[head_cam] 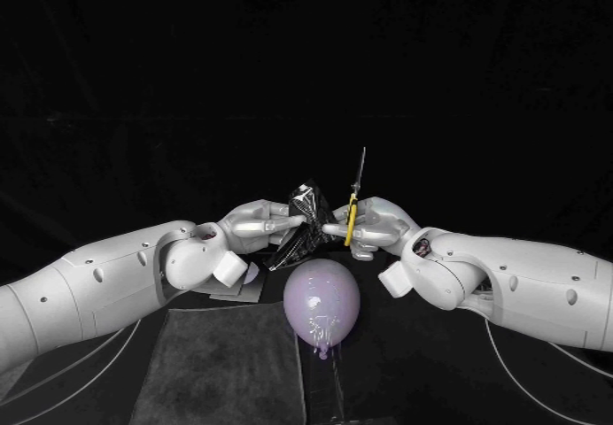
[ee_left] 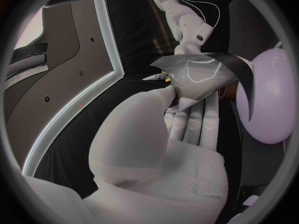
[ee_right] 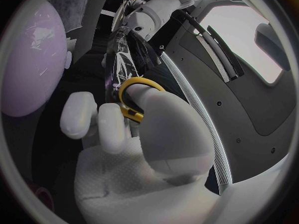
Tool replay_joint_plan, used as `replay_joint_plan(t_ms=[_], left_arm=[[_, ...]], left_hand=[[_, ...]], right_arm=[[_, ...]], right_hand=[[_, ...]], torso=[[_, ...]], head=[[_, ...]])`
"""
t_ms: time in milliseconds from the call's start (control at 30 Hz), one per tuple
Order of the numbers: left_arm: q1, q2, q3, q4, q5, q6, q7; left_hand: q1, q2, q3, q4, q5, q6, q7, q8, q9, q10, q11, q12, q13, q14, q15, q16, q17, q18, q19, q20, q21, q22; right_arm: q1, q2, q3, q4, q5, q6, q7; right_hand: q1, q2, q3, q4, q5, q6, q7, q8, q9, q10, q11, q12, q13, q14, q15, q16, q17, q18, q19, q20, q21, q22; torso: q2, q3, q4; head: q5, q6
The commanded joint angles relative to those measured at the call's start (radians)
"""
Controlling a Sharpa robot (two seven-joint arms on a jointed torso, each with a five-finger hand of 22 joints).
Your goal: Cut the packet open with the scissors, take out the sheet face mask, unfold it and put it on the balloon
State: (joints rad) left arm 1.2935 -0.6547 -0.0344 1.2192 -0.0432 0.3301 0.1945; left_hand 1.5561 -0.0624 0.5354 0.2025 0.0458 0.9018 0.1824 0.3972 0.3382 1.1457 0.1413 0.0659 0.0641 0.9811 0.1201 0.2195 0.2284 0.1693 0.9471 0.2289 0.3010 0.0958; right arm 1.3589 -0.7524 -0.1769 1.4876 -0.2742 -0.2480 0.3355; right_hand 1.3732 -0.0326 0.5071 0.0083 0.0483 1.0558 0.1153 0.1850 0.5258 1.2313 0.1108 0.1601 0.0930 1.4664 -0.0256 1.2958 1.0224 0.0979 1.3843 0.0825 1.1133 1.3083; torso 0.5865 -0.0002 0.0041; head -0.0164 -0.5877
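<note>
left hand point(head_cam: 262, 221) pinches packet point(head_cam: 301, 221); right hand point(head_cam: 377, 226) grips yellow-handled scissors point(head_cam: 354, 199), blades up, just beside it. risk: packet twists out of pinch under blades; balloon point(head_cam: 322, 301) near below.

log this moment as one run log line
left hand: holds packet | right hand: holds scissors close beside packet | balloon: lies below both hands, no mask on it
</note>
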Motion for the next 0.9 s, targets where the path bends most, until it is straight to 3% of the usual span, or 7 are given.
replay_joint_plan(t_ms=[33, 233, 567, 667, 733, 833, 900], left_arm=[[0.004, 0.004, 0.002, 0.001, -0.013, -0.04, 0.008], [0.005, 0.005, 0.002, 0.004, -0.028, -0.072, -0.002], [0.005, -0.001, 0.002, 0.017, -0.08, -0.068, -0.008], [0.005, -0.003, 0.002, 0.02, -0.09, -0.061, -0.01], [0.005, -0.004, 0.001, 0.02, -0.088, -0.059, -0.009], [0.006, -0.005, 0.001, 0.017, -0.067, -0.061, -0.01], [0.006, -0.006, 0.0, 0.014, -0.047, -0.064, -0.009]], left_hand=[[-0.004, 0.005, -0.002, -0.006, 0.003, -0.002, 0.001, 0.003, 0.004, 0.002, 0.001, 0.0, 0.0, 0.002, 0.002, 0.003, 0.002, 0.013, 0.004, -0.002, 0.004, 0.0], [-0.033, -0.025, -0.028, -0.001, 0.002, -0.02, 0.015, -0.008, 0.001, -0.026, 0.014, -0.006, -0.002, -0.025, 0.013, -0.011, 0.004, 0.007, -0.021, 0.008, -0.011, -0.009], [-0.196, -0.142, -0.181, 0.089, 0.003, -0.223, 0.065, -0.136, -0.053, -0.236, 0.084, 0.0, -0.003, -0.208, 0.081, -0.079, -0.012, -0.048, -0.222, 0.061, -0.144, -0.036], [-0.277, -0.106, -0.285, 0.088, 0.001, -0.302, 0.086, -0.17, -0.076, -0.287, 0.099, 0.001, 0.001, -0.253, 0.096, -0.095, -0.019, -0.08, -0.349, 0.063, -0.19, -0.037], [-0.341, -0.066, -0.474, 0.092, 0.002, -0.398, 0.057, -0.21, -0.11, -0.326, 0.118, -0.001, 0.0, -0.344, 0.113, -0.121, -0.041, -0.105, -0.482, 0.063, -0.226, -0.048], [-0.374, -0.069, -0.586, 0.098, 0.004, -0.473, 0.089, -0.241, -0.138, -0.354, 0.121, -0.003, -0.001, -0.411, 0.117, -0.137, -0.06, -0.107, -0.51, 0.065, -0.233, -0.049], [-0.375, -0.104, -0.628, 0.099, 0.006, -0.489, 0.097, -0.247, -0.143, -0.371, 0.124, -0.003, -0.001, -0.475, 0.123, -0.153, -0.078, -0.106, -0.505, 0.064, -0.232, -0.047]], right_arm=[[-0.001, -0.001, 0.0, 0.008, -0.009, 0.003, 0.005], [-0.002, -0.007, 0.0, 0.02, -0.008, -0.018, 0.003], [-0.003, -0.016, 0.0, 0.031, 0.015, -0.098, -0.005], [-0.003, -0.021, 0.0, 0.034, 0.024, -0.122, -0.004], [-0.003, -0.025, 0.0, 0.036, 0.031, -0.139, -0.003], [-0.004, -0.031, 0.0, 0.039, 0.047, -0.171, 0.003], [-0.004, -0.037, 0.0, 0.04, 0.058, -0.195, 0.006]], right_hand=[[0.01, 0.006, 0.01, -0.001, 0.001, 0.009, -0.003, 0.01, 0.011, 0.142, -0.075, 0.004, 0.002, 0.004, -0.01, 0.005, 0.0, -0.008, 0.001, -0.009, 0.009, 0.02], [-0.001, 0.004, 0.02, -0.007, 0.001, 0.01, -0.007, 0.019, 0.023, 0.158, -0.079, 0.002, 0.005, 0.007, -0.015, 0.01, 0.011, -0.011, 0.007, -0.014, 0.024, 0.031], [-0.01, 0.0, 0.035, -0.016, 0.001, 0.011, -0.012, 0.03, 0.035, 0.176, -0.084, 0.001, 0.008, 0.013, -0.019, 0.023, 0.033, -0.014, 0.015, -0.019, 0.044, 0.045], [-0.013, -0.003, 0.041, -0.021, 0.001, 0.011, -0.013, 0.034, 0.04, 0.181, -0.086, 0.0, 0.009, 0.015, -0.021, 0.028, 0.041, -0.016, 0.018, -0.02, 0.052, 0.05], [-0.015, -0.005, 0.045, -0.024, 0.001, 0.011, -0.013, 0.036, 0.042, 0.184, -0.086, 0.0, 0.01, 0.016, -0.021, 0.03, 0.045, -0.016, 0.019, -0.021, 0.055, 0.052], [-0.017, -0.005, 0.047, -0.025, 0.001, 0.011, -0.014, 0.037, 0.043, 0.186, -0.086, -0.001, 0.011, 0.017, -0.021, 0.031, 0.046, -0.017, 0.02, -0.022, 0.057, 0.054], [-0.017, -0.005, 0.048, -0.025, 0.001, 0.011, -0.014, 0.037, 0.044, 0.186, -0.087, -0.001, 0.011, 0.016, -0.022, 0.031, 0.045, -0.017, 0.019, -0.022, 0.056, 0.053]], torso=[[0.0, 0.0001, 0.0008], [0.0, -0.0002, 0.0002], [-0.001, -0.0009, 0.0013], [-0.001, -0.0009, 0.0014], [-0.001, -0.0005, 0.0007], [-0.001, -0.0004, 0.0001], [-0.001, -0.0006, 0.0007]], head=[[-0.001, -0.001], [-0.001, 0.0], [-0.005, 0.005], [-0.006, 0.006], [-0.004, 0.007], [-0.004, 0.008], [-0.006, 0.012]])
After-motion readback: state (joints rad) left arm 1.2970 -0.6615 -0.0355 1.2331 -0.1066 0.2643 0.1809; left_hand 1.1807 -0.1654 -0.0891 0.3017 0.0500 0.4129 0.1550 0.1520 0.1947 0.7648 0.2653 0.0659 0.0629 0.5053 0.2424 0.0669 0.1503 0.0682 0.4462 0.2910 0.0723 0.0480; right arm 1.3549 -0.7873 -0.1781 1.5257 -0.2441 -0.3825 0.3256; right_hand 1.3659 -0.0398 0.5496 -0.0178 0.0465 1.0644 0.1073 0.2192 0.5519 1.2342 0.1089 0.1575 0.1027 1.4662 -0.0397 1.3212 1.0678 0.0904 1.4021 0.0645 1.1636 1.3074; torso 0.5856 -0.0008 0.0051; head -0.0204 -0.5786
